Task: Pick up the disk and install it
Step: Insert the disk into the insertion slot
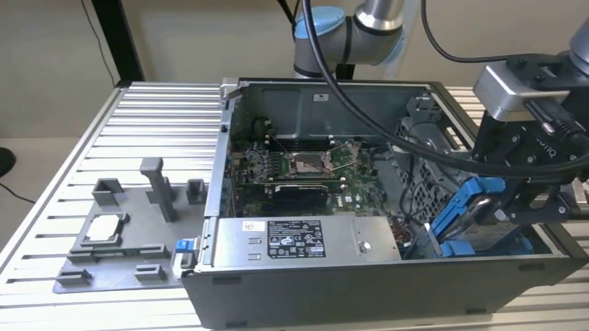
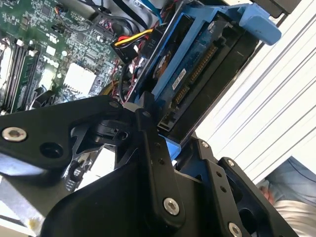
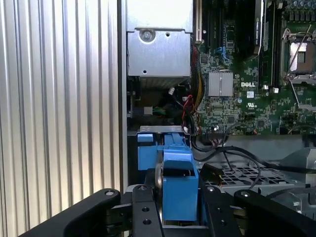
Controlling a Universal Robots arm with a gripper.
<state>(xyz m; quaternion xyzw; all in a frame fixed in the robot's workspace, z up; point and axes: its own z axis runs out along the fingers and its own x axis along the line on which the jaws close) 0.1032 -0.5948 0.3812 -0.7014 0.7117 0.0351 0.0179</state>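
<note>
- Black gripper (image 3: 175,197) links sit closest to the lens in both wrist views; I read the two fingers (image 3: 142,207) as pressed against opposite sides of the disk (image 3: 176,165), so the gripper is clamped on it.
- Disk appearance: a bright blue plastic carrier frames a silver metal body, of which a thin edge shows in the first wrist view. In the second wrist view the disk (image 2: 192,69) shows a dark board face, a row of connector pins and a small white sticker (print not read).
- Disk position: in the exterior view the disk (image 1: 463,207) stands on edge, tilted, inside the open computer case (image 1: 368,289) at the exterior view's right end, just beside the grey power supply (image 1: 304,238), with the gripper (image 1: 492,210) above and around it.
- Motherboard (image 1: 304,165) lies on the case floor, apart from the disk.
- Case rests on a ribbed metal table (image 1: 147,124).
</note>
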